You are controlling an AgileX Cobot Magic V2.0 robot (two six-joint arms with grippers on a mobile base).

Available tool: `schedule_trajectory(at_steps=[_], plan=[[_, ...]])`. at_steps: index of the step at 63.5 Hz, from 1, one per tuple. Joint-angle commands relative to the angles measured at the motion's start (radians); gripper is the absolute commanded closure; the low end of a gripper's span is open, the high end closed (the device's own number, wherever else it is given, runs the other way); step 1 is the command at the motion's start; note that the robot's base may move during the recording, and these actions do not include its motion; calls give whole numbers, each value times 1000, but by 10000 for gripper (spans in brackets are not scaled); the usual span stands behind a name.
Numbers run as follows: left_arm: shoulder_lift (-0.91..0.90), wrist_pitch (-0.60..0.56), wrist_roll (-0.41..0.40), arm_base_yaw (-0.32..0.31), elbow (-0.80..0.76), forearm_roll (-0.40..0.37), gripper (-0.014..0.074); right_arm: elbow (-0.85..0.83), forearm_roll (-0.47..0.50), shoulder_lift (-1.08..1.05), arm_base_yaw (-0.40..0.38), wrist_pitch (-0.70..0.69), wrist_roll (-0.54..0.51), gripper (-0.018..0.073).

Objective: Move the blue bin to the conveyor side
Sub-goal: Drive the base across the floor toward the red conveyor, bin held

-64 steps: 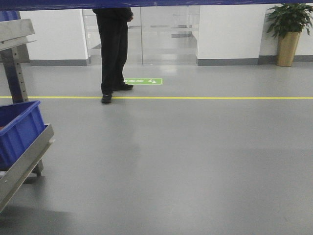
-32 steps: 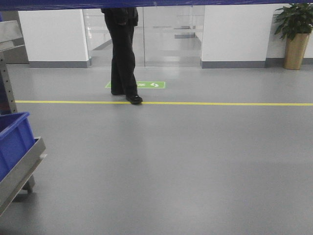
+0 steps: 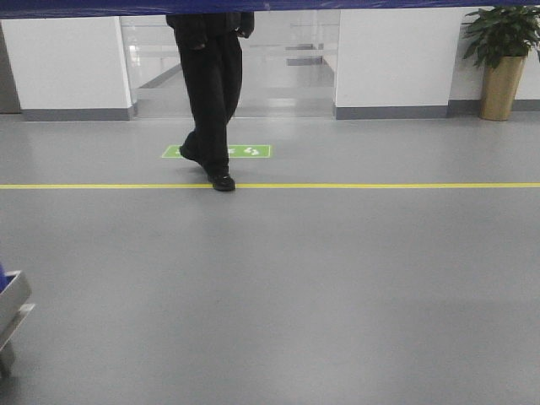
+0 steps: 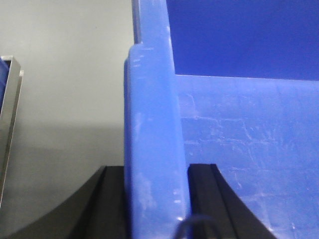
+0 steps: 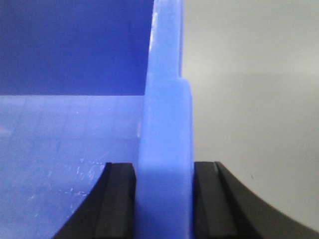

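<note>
The left gripper (image 4: 155, 204) is clamping its black fingers (image 4: 112, 204) on one thick side rim of the large glossy blue plastic bin (image 4: 239, 149); the right gripper (image 5: 164, 204) is pinching the opposite rim likewise. The bin is apparently hanging between the arms above grey floor (image 3: 337, 295). Stiff, slick plastic is probably apt to slip, so these rims suit. Farther off, a dark-clothed person (image 3: 211, 93) is stepping on a yellow floor line (image 3: 380, 185).

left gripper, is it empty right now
No, the left gripper is clamped on a side wall of the blue bin, which fills the gap between its jaws.
</note>
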Motion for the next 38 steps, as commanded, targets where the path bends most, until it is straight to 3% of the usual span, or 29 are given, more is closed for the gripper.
schedule_trajectory(at_steps=[1,38], plan=[[-20,-79,5,-2,-14,28,614,-14,-59,-21,-5,-98,-16,641],[-20,-91,5,-2,-14,46,614,-14,-59,-21,-5,-102,-16,641]])
